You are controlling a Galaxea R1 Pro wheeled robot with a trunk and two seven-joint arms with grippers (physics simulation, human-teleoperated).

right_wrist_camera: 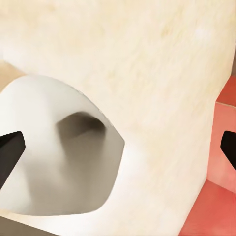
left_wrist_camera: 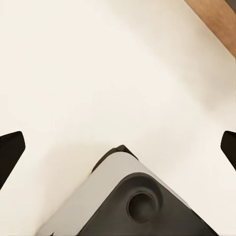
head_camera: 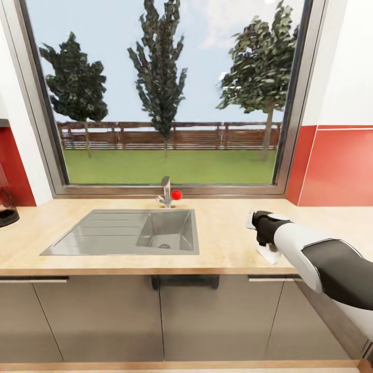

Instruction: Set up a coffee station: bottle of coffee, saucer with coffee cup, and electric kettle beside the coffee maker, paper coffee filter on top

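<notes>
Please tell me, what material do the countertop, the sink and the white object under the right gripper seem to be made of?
The kitchen countertop looks like light wood or laminate: tan, matte, grained. The sink looks like brushed steel: grey with a soft sheen. The white object under the right gripper may be the paper coffee filter: matte white and thin-walled, though ceramic cannot be excluded.

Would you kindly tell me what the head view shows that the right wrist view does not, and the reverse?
The head view adds the grey steel sink, the metal tap with a red knob and the large window. The right wrist view adds the hollow inside of the white paper cone filter. Shared: that filter, the tan wood-grain countertop, the red wall panel and the right gripper.
</notes>
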